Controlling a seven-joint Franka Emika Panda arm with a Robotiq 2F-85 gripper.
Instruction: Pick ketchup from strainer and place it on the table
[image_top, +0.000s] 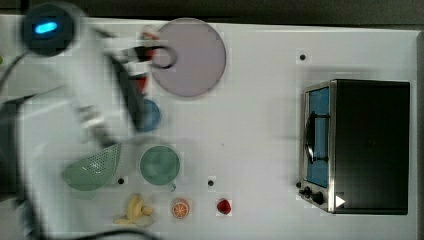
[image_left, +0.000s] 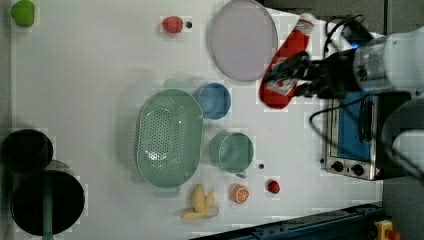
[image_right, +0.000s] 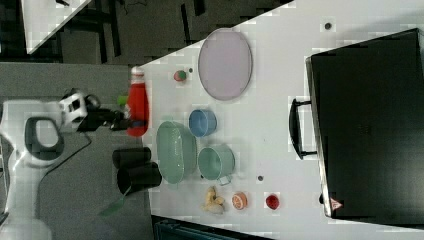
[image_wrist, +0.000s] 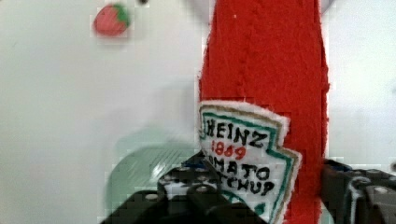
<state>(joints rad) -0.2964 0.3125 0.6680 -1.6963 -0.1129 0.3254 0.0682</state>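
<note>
My gripper (image_left: 296, 76) is shut on the ketchup (image_left: 286, 62), a red bottle with a white cap and a shield label, and holds it in the air. In the left view it hangs to the right of the grey-lilac plate, well away from the strainer (image_left: 170, 137). The pale green strainer lies with nothing in it on the white table (image_left: 100, 75). The wrist view has the ketchup (image_wrist: 266, 60) between the dark fingers (image_wrist: 187, 189), with the strainer (image_wrist: 140, 172) far below. In the right view the ketchup (image_right: 137, 107) is above and left of the strainer (image_right: 175, 150).
A grey-lilac plate (image_left: 243, 40), a blue cup (image_left: 214, 101) and a green cup (image_left: 235, 152) stand near the strainer. A toaster oven (image_top: 360, 145) takes up the top view's right. Banana (image_left: 200, 202), orange slice (image_left: 240, 194) and strawberries (image_left: 172, 24) lie about. Black cups (image_left: 45, 200) stand at the left view's lower left.
</note>
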